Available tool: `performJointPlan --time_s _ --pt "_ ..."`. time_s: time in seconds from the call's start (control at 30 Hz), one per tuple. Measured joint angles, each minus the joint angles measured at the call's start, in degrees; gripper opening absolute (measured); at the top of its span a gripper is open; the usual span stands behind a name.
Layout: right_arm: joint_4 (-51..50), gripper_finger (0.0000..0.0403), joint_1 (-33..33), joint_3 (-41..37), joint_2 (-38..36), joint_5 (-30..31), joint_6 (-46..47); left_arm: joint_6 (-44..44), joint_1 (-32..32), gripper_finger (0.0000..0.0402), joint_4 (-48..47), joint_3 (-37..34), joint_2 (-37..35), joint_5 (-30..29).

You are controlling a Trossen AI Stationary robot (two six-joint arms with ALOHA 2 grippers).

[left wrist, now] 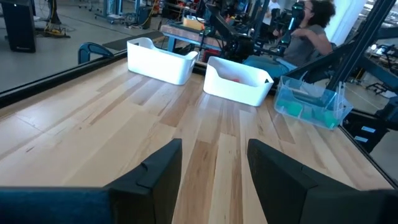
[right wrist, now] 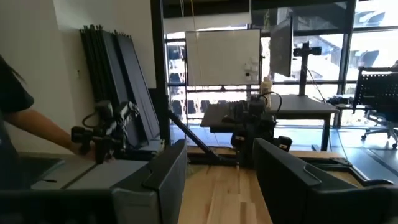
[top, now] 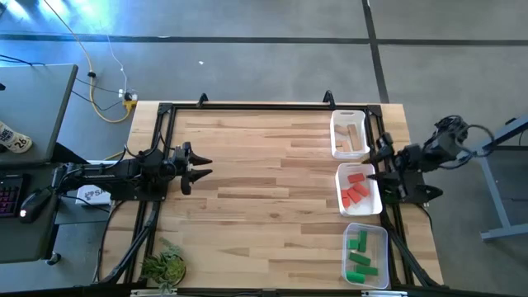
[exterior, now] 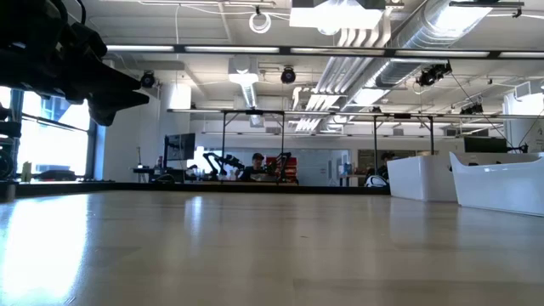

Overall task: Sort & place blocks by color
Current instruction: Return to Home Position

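Observation:
All the blocks lie in three trays along the table's right edge. Tan blocks [top: 353,134] rest in the far white tray [top: 336,132]. Red blocks [top: 355,189] fill the middle white tray [top: 341,200]. Green blocks [top: 360,256] sit in the near clear tray [top: 381,239]. The left wrist view shows the same trays: white tray [left wrist: 158,61], tray with red blocks [left wrist: 239,82], clear tray with green blocks [left wrist: 310,103]. My left gripper [top: 200,168] [left wrist: 214,174] hovers open near the table's left edge. My right gripper [top: 378,163] [right wrist: 221,180] is open beside the red tray's right side.
Bare wooden tabletop [top: 264,190] spreads between the two arms. A black frame [top: 165,111] borders the table. A small plant [top: 163,266] sits at the near left corner. In the left wrist view a person [left wrist: 311,25] is beyond the right edge. The low view shows both white trays [exterior: 497,183] at right.

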Motion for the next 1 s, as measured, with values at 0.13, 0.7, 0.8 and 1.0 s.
performJointPlan --time_s 0.13,0.7,0.8,1.0 --pt "9.3 0.0172 0.0 -9.9 -4.1 0.0 0.1 0.0 0.0 0.0170 0.0 0.0 0.0 0.0" --pt "18.9 0.0172 0.0 -33.4 -16.8 6.2 1.8 0.0 0.0 0.0170 0.0 0.0 0.0 0.0" --pt "18.7 0.0172 0.0 -35.8 -16.7 6.7 4.4 0.0 0.0 0.0170 0.0 0.0 0.0 0.0" --pt "18.3 0.0172 0.0 -38.4 -16.6 7.9 9.5 0.0 0.0 0.0170 0.0 0.0 0.0 0.0"
